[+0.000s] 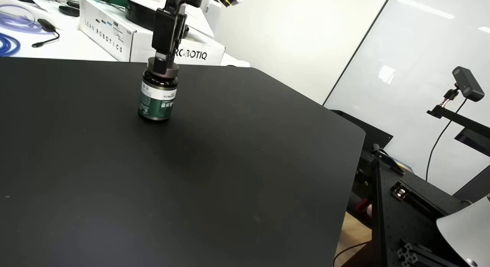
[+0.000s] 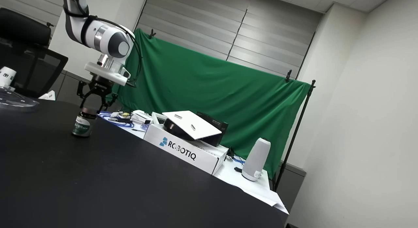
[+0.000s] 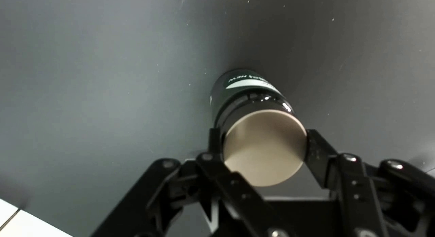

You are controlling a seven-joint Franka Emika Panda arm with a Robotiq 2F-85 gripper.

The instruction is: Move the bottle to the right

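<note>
The bottle (image 1: pixel 157 100) is small and dark, with a green label and a white band. It is at the black table's far side in an exterior view, and at the left in an exterior view (image 2: pixel 83 126). Its cap looks brownish-tan in the wrist view (image 3: pixel 265 148). The bottle is nearly upright with a slight tilt; its base touches the table. My gripper (image 3: pixel 262 143) comes from above, with one finger against each side of the cap, and is shut on it. It also shows in both exterior views (image 1: pixel 162 64) (image 2: pixel 91 109).
The black table (image 1: pixel 229 175) has its right edge beside a lower black bench (image 1: pixel 405 205). A white Robotiq box (image 1: pixel 107 31) with things on top stands behind the table, also seen in an exterior view (image 2: pixel 183 153). A clear plastic dish (image 2: pixel 16 102) is at the far left.
</note>
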